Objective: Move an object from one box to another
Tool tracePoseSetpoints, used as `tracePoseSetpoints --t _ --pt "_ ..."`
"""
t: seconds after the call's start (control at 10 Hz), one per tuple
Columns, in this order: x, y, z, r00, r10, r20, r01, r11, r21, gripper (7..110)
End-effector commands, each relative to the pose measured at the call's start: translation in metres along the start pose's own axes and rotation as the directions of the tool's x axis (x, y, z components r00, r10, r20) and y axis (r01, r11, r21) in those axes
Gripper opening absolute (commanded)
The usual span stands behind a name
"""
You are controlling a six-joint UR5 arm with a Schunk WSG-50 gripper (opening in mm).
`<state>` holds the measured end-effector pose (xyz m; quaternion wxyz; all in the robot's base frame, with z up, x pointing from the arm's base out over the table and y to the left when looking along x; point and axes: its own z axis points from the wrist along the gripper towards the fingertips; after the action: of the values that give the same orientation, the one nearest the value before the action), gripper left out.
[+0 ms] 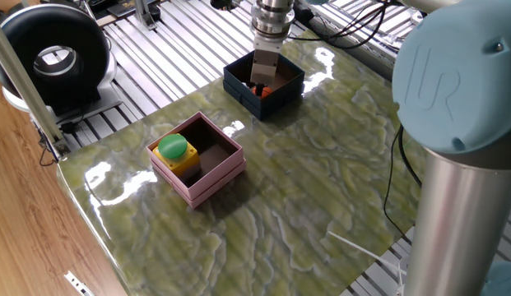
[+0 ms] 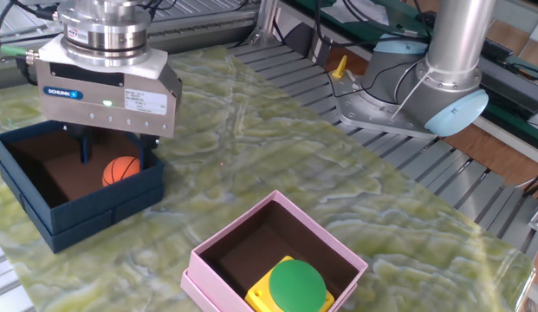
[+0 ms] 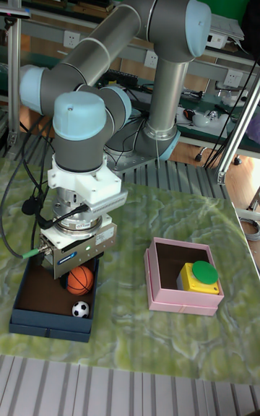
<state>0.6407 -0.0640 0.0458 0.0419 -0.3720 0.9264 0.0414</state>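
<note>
The navy box (image 1: 281, 98) (image 2: 95, 211) (image 3: 43, 326) stands at the far side of the green marbled table. Inside it lie an orange basketball (image 2: 121, 169) (image 3: 81, 279) and a small soccer ball (image 3: 81, 308). My gripper (image 2: 115, 154) (image 1: 260, 80) reaches down into this box, open, with one finger (image 2: 84, 147) on each side of the basketball and a small gap showing. The pale-pink box (image 1: 216, 179) (image 2: 206, 260) (image 3: 180, 301) sits apart from it and holds a yellow block with a green round top (image 1: 174, 150) (image 2: 295, 284) (image 3: 200, 274).
The robot's base (image 2: 407, 104) stands on the slatted metal frame behind the table. A black round device (image 1: 53, 57) sits off the table's left corner. A thin white cable (image 1: 362, 251) lies near the table's front right edge.
</note>
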Motion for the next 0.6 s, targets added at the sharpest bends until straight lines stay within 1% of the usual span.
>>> tracePoseSetpoints --t 0.0,0.1,0.2,0.3,0.5 --pt "-0.0001 -0.0014 0.0052 1.000 -0.002 0.020 0.002 1.000 -0.013 66" --pt "0.0009 0.0000 0.0066 1.000 -0.002 0.019 0.002 1.000 -0.023 66" --pt "0.0010 0.0053 0.0084 1.000 0.004 0.020 -0.003 0.999 -0.049 66" --pt "0.0006 0.0064 0.0104 1.000 0.009 0.023 -0.007 0.998 -0.059 66" --pt "-0.0006 0.0039 0.0121 1.000 0.013 0.023 -0.012 0.998 -0.057 66"
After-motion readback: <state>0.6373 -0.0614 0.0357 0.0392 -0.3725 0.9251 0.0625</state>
